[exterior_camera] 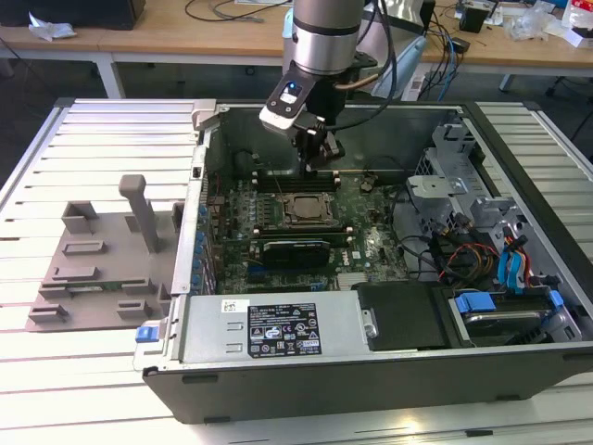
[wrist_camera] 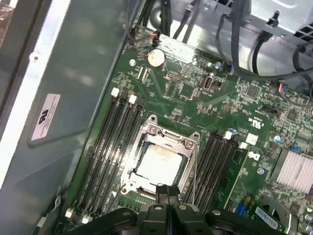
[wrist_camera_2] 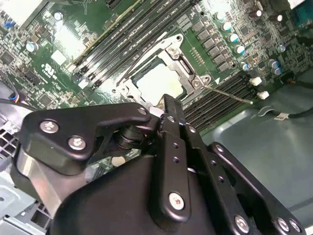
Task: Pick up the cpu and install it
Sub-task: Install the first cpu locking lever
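The cpu [wrist_camera: 159, 164] lies flat inside the socket's metal frame [wrist_camera: 168, 134] on the motherboard [wrist_camera: 195, 88], between the memory slots [wrist_camera: 112, 147], and the hand [wrist_camera: 168, 188] hangs just above its far edge in the exterior view, fingers pressed together on nothing.

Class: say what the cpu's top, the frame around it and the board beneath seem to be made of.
The cpu: probably a metal lid, with a matt silvery-white sheen. The frame: bare steel-like metal, bright grey with glints. The board: likely lacquered laminate, glossy green with fine traces.
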Robot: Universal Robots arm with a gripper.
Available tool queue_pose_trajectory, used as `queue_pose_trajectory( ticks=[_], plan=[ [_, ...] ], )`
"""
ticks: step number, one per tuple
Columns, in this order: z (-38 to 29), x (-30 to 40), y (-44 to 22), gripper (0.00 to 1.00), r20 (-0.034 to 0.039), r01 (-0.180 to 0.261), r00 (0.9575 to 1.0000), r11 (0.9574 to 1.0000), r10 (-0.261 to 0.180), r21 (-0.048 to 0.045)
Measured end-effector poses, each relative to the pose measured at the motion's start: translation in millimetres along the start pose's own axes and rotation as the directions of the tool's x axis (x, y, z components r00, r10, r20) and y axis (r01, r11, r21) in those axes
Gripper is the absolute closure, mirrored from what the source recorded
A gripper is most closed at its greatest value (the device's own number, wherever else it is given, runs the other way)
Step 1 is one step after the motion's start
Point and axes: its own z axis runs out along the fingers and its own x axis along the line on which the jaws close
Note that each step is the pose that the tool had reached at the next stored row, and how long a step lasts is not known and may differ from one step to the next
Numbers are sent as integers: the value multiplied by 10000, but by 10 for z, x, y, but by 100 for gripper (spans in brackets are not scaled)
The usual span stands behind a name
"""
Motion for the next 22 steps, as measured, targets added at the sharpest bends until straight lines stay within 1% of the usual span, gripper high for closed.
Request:
queue_pose_trajectory(
  ticks=[1,4,6,9,11,12,14,15,18,20,21,22],
  plan=[
    [0,0,0,89,9,238,9997,9997,-238,-8],
    [0,0,0,89,29,723,9974,9974,-723,-23],
    [0,0,0,89,36,868,9962,9962,-868,-28],
    [0,0,0,89,50,1225,9925,9925,-1225,-38],
    [0,0,0,89,57,1375,9905,9905,-1374,-43],
    [0,0,0,89,63,1522,9883,9883,-1522,-47],
    [0,0,0,89,76,1819,9833,9833,-1818,-56],
    [0,0,0,89,89,2097,9777,9777,-2096,-63],
    [0,0,0,89,107,2497,9683,9683,-2496,-73],
    [0,0,0,89,120,2767,9609,9609,-2766,-79],
    [0,0,0,89,129,2926,9562,9562,-2925,-83],
    [0,0,0,89,134,3043,9525,9525,-3042,-85]
  ],
)
